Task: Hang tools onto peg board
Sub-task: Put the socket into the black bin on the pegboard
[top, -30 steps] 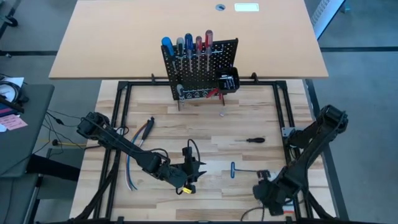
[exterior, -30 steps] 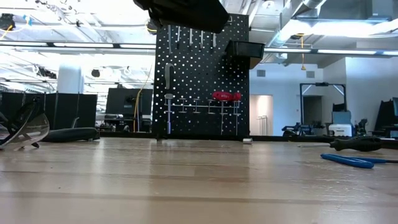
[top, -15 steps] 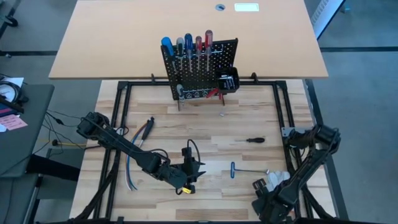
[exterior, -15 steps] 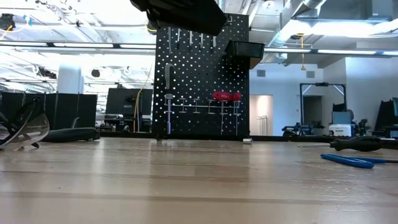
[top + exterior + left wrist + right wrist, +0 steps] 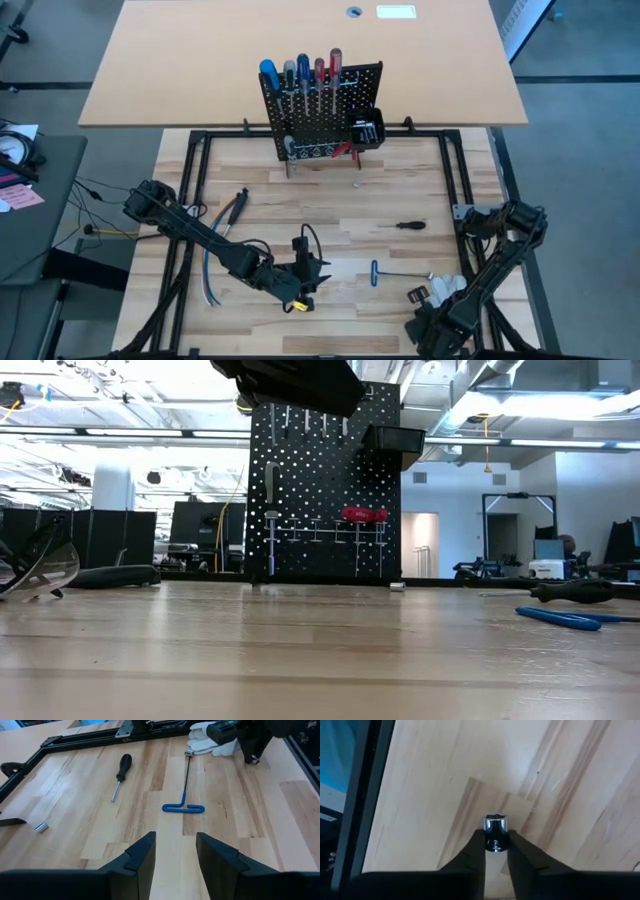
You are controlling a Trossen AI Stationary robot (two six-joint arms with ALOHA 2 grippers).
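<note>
The black peg board (image 5: 322, 110) stands upright at the table's far side, with several screwdrivers (image 5: 300, 72) hanging in its top row, red pliers (image 5: 345, 150) lower down and a small black bin (image 5: 368, 128). It also shows in the low view (image 5: 325, 480). A blue T-handle key (image 5: 184, 807) and a black screwdriver (image 5: 120, 770) lie flat on the table. My left gripper (image 5: 175, 852) is open and empty left of the key, near the table's middle (image 5: 305, 270). My right gripper (image 5: 495, 845), near the table's near right corner (image 5: 428, 328), is shut on a small chrome socket (image 5: 495, 827). My right gripper pinches the chrome socket between its two fingertips (image 5: 479, 842). The socket's rounded free end (image 5: 495, 824) sticks out past the fingertips. The fingers point down toward the tabletop. I cannot tell whether the socket touches the wood.
A white glove (image 5: 438, 291) lies by the right arm, also in the left wrist view (image 5: 205, 737). A bundle of coloured cables (image 5: 222, 235) lies at the left. A small metal bit (image 5: 41, 826) lies far of the screwdriver. A black frame (image 5: 200, 135) rims the table.
My right arm has drawn back toward the table's near right corner and folded lower, uncovering the white glove, and its gripper has closed on the socket. My left arm has not moved.
</note>
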